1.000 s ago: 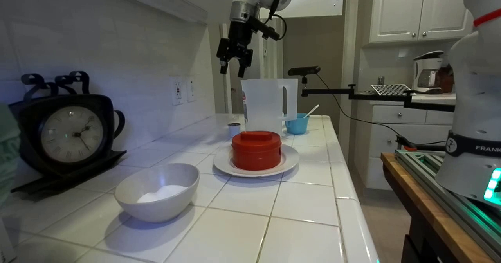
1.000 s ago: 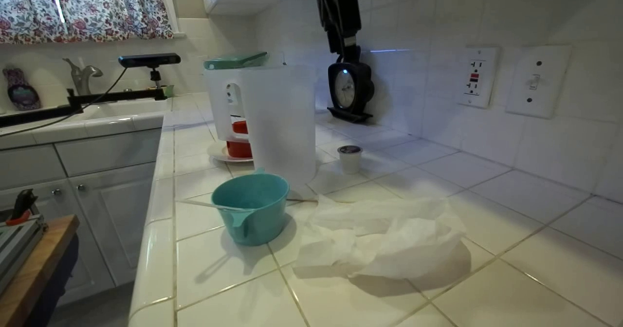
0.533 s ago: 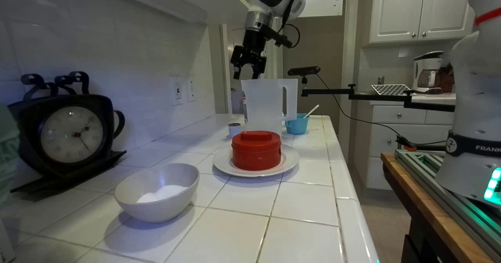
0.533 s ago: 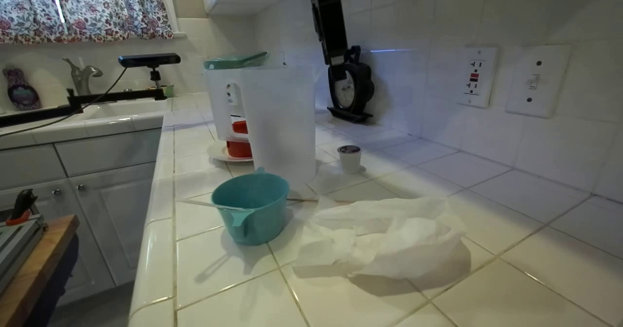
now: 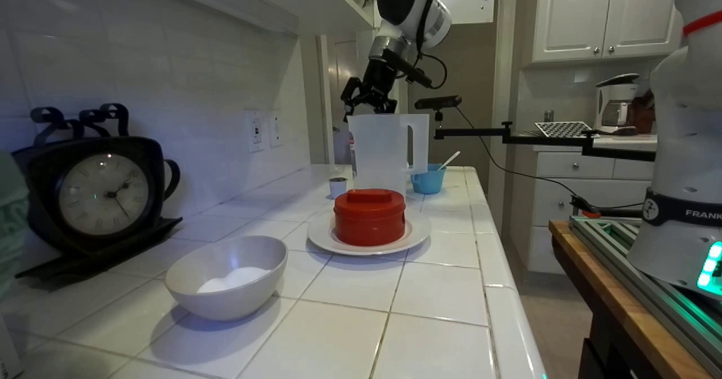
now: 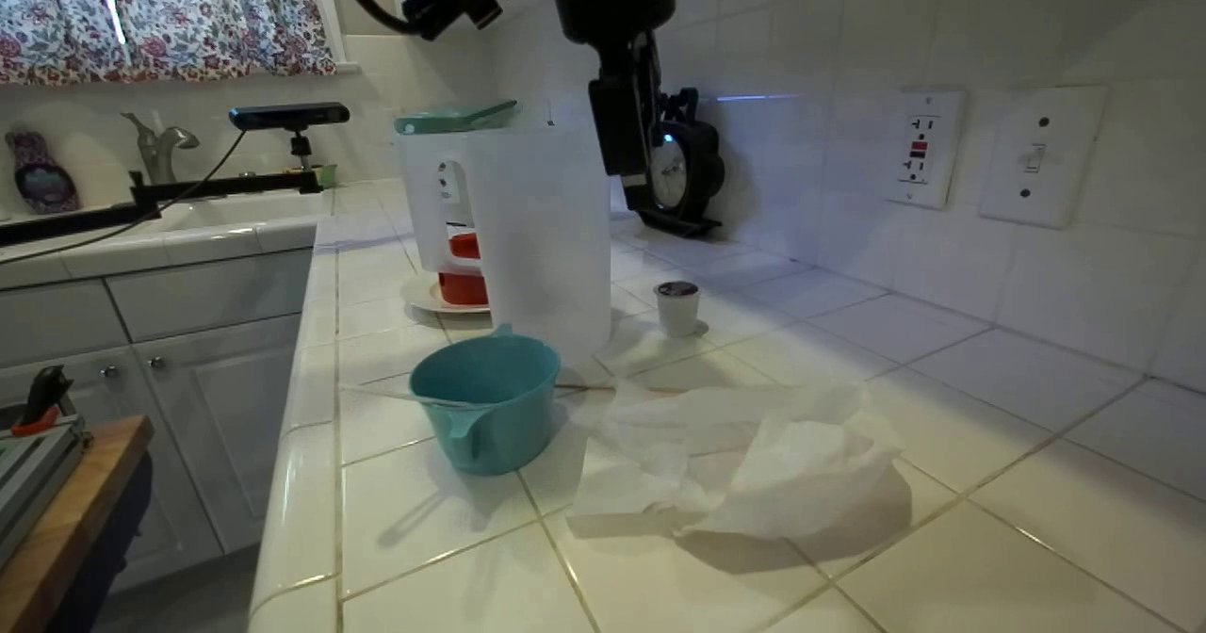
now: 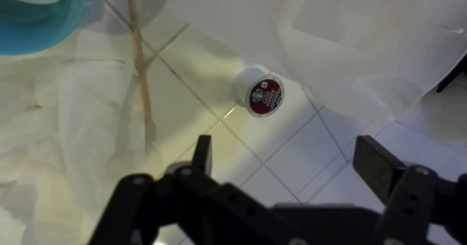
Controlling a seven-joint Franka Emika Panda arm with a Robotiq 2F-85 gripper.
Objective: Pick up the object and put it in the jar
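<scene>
1. The fingers (image 7: 375, 170) have come lower, toward the pod (image 7: 261, 93), likely lining up the grasp; they stand wide apart, holding nothing.
2. The pod sits upright on the counter (image 6: 1027, 558), between the jug (image 6: 546, 237) and the walled back edge, not yet picked.
3. Open room lies toward that edge; the jug, nearer the front edge, may crowd the descent.
</scene>
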